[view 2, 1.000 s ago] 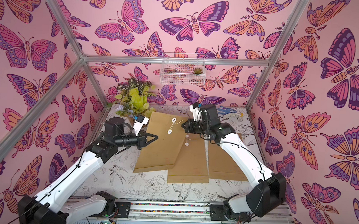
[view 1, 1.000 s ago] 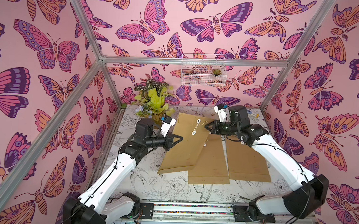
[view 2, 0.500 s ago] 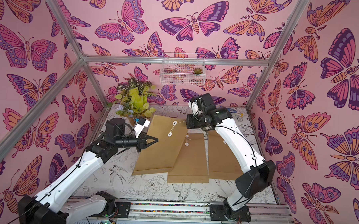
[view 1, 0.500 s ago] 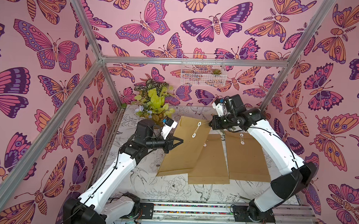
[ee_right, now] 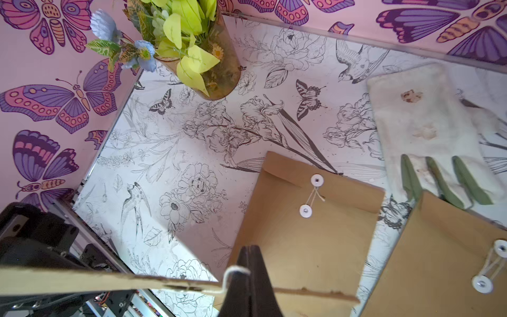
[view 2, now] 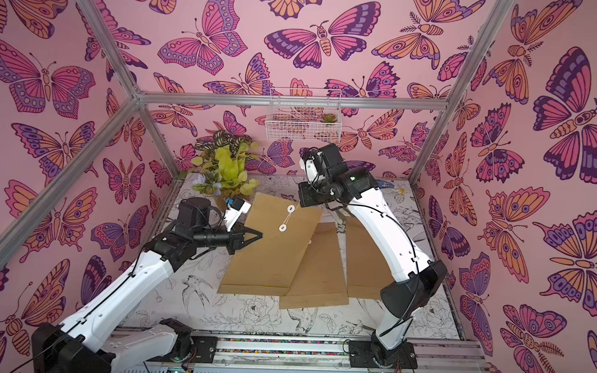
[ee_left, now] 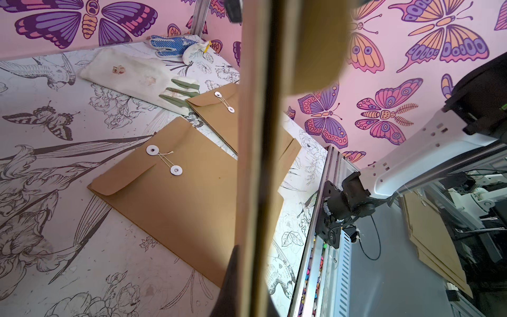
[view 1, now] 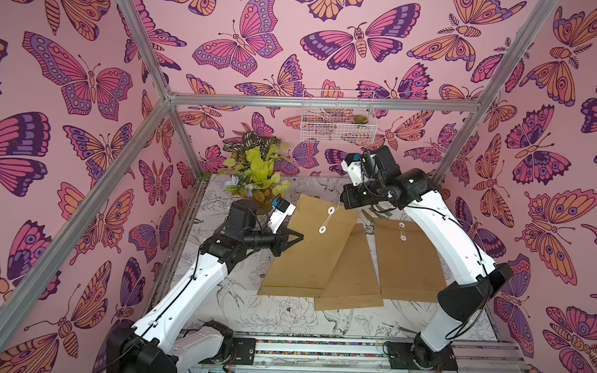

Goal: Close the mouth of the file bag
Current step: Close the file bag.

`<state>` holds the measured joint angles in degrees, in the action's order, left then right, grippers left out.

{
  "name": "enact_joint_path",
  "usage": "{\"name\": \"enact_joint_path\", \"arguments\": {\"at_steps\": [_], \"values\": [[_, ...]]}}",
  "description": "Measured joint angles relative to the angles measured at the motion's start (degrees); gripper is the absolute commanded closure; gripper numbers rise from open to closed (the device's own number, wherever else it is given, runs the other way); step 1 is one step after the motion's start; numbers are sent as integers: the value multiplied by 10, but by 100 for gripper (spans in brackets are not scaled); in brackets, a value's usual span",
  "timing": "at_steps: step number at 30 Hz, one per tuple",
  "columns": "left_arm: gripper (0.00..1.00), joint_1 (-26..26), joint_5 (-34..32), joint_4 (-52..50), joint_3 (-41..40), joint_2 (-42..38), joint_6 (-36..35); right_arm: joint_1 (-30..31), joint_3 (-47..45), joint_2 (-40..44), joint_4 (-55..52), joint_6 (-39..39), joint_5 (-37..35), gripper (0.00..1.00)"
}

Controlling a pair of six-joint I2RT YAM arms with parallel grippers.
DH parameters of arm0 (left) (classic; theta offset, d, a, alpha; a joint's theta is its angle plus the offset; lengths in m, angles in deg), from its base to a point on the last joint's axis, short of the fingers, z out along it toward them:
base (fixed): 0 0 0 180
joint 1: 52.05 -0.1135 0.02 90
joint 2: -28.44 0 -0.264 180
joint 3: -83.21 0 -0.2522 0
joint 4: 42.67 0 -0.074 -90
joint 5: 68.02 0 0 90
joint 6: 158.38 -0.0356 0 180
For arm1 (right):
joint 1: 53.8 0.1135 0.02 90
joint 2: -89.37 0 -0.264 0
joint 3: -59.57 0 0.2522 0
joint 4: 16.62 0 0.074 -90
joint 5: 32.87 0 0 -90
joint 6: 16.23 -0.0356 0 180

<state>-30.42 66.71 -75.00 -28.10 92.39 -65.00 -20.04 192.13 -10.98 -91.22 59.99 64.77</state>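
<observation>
bag: edge blurred, blocked desk behind | string: end hidden in right hand, itself cut off by frame edge | middle bag: mouth hidden under bag

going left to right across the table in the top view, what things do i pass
plant → left envelope, with its string → middle envelope → right envelope
</observation>
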Motion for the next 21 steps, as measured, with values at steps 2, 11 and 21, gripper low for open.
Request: {"name": "enact_joint_path", "arguments": {"at_steps": [2,11,21], "values": [[100,2,-5,-3,2,2,0,17,36,-12,-17,8,-22,100],[100,3,-34,-8,13,18,10,87,125,-58,-81,43,-94,100],[100,6,-67,-10,13,18,18,96,153,-76,-113,63,-153,100]]}}
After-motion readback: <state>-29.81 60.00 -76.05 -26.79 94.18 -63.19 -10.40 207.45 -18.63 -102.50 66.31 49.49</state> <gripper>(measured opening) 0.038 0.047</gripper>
